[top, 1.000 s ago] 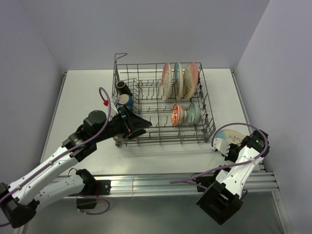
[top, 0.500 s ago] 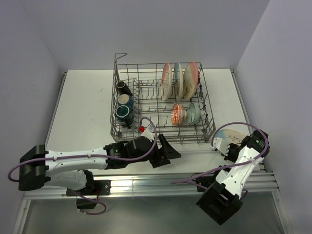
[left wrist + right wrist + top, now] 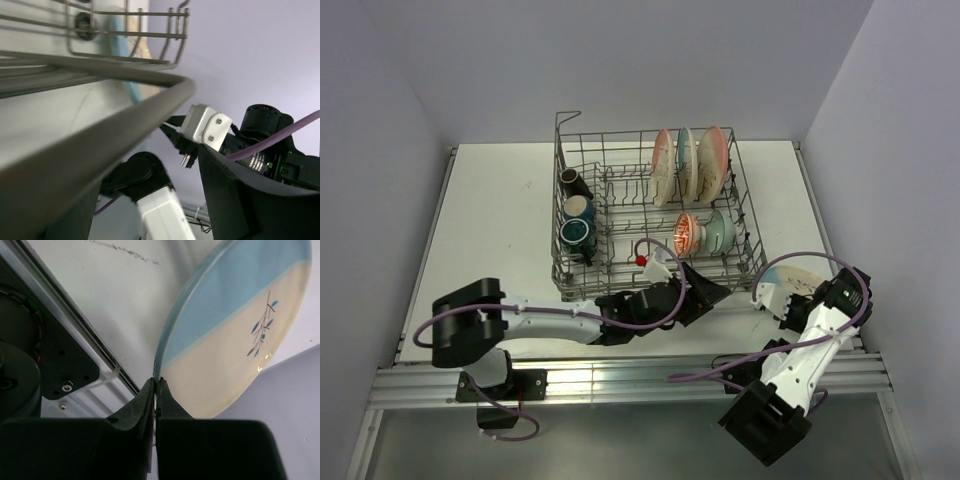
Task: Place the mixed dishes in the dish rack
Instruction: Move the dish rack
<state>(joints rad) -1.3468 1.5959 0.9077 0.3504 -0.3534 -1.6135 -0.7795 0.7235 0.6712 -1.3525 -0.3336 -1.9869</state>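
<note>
while outside the dish rack (image 3: 752, 250), plate (image 3: 235, 330) rim tightly pinched in the right hand (image 3: 156, 387)

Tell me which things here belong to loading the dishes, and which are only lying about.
Job: rack, three plates in it, two bowls, three mugs, blue plate outside the rack.
Not job: purple cables, metal rail.

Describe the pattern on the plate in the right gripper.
The plate is half light blue, half cream, with a twig motif; clearest in right wrist view.
</note>
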